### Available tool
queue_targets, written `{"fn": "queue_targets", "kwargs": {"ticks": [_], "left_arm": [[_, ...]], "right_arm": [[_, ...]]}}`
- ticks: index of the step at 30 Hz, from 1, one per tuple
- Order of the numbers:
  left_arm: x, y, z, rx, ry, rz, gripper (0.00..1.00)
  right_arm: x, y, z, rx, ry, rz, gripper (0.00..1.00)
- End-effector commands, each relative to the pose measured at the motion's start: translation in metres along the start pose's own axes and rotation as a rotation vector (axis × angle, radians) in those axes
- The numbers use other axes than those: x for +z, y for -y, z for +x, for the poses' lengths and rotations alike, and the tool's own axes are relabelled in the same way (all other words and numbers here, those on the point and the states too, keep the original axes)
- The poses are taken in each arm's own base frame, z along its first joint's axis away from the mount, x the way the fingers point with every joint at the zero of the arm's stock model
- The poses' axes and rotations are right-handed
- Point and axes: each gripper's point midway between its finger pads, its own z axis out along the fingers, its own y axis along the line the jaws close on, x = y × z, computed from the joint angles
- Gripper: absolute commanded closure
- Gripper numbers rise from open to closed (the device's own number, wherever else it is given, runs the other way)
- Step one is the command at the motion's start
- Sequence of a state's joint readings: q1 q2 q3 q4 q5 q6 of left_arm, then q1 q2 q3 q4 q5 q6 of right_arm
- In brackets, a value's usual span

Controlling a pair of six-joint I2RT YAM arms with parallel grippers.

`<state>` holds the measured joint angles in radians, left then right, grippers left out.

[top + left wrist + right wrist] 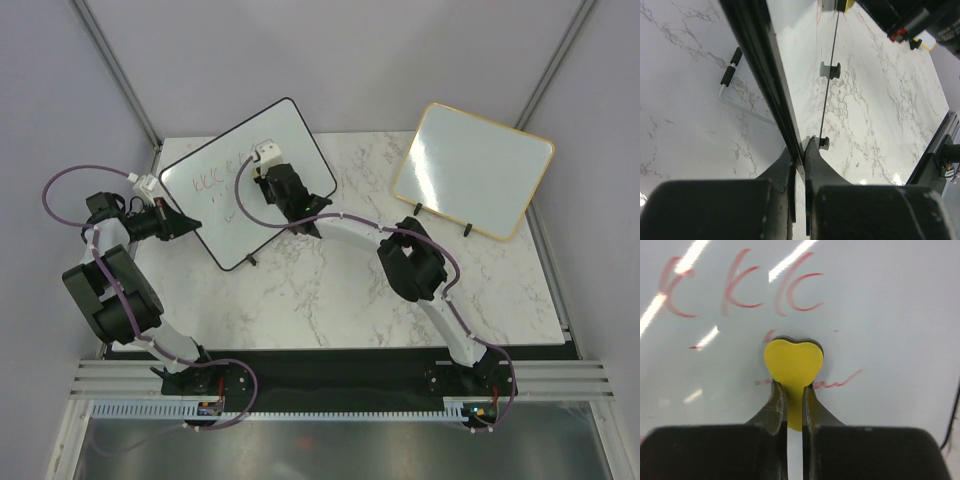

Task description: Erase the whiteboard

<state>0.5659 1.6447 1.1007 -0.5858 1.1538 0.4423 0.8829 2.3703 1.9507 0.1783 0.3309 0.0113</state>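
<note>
The right pincer (792, 386) is gripping a yellow heart-shaped eraser (793, 360). Its two fingers are drawn in to a narrow slit around the lower point of the heart, and that point is disappearing between them. A thin dark layer is peeking out along the top of the heart, and whether it is a pad or a shadow is hard to tell. The eraser is sitting against the face of the whiteboard (885, 310), just below a row of red marker strokes (740, 290) and over a fainter red line, part of which it is covering. Glare streaks are washing out some of the writing at the upper left.

The left pincer (800, 151) is clamping the whiteboard's thin black frame (760, 65) edge-on, its fingers nearly closed with the rim between them. The frame is running out of the top of this view. On one side a wire leg with black caps (729, 75) is resting on the marble, and on the other two small black feet (830, 70) are showing beside a glossy reflection.

From above, the whiteboard is standing tilted at the back left of the marble table (330, 290), with the right wrist hiding its own fingertips. A gold-framed board (472, 170) is leaning well apart at the back right.
</note>
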Motion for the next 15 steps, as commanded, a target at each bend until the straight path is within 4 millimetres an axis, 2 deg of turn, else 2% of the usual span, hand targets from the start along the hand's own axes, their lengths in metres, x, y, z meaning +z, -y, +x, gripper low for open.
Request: {"fn": "queue_targets", "kwargs": {"ticks": [1, 5, 6, 8, 9, 10, 12, 13, 15], "left_arm": [[-0.011, -0.037, -0.023, 0.332, -0.027, -0.188, 0.98], [-0.011, -0.037, -0.021, 0.327, -0.029, -0.189, 0.98], [-0.011, -0.037, -0.02, 0.325, -0.031, -0.189, 0.98], [-0.011, -0.037, -0.02, 0.327, -0.031, -0.188, 0.98], [-0.011, -0.037, -0.021, 0.33, -0.03, -0.187, 0.98], [-0.011, -0.037, -0.021, 0.328, -0.03, -0.186, 0.98], [-0.011, -0.037, -0.021, 0.33, -0.03, -0.187, 0.98], [-0.011, -0.036, -0.021, 0.327, -0.029, -0.185, 0.98], [-0.011, -0.036, -0.021, 0.327, -0.029, -0.185, 0.98]], "right_arm": [[0.004, 0.033, 0.019, -0.016, -0.062, 0.093, 1.0], [0.01, -0.006, 0.021, 0.002, -0.055, -0.03, 1.0], [0.007, -0.027, 0.02, -0.008, -0.05, -0.07, 1.0], [0.005, -0.053, 0.014, -0.025, -0.029, -0.118, 1.0], [0.002, -0.068, 0.014, -0.055, -0.022, -0.159, 1.0], [-0.006, -0.094, 0.007, -0.066, -0.003, -0.204, 1.0], [-0.013, -0.122, 0.009, -0.089, 0.005, -0.264, 1.0], [-0.022, -0.145, 0.006, -0.096, 0.016, -0.315, 1.0], [-0.029, -0.16, 0.006, -0.105, 0.025, -0.35, 1.0]]}}
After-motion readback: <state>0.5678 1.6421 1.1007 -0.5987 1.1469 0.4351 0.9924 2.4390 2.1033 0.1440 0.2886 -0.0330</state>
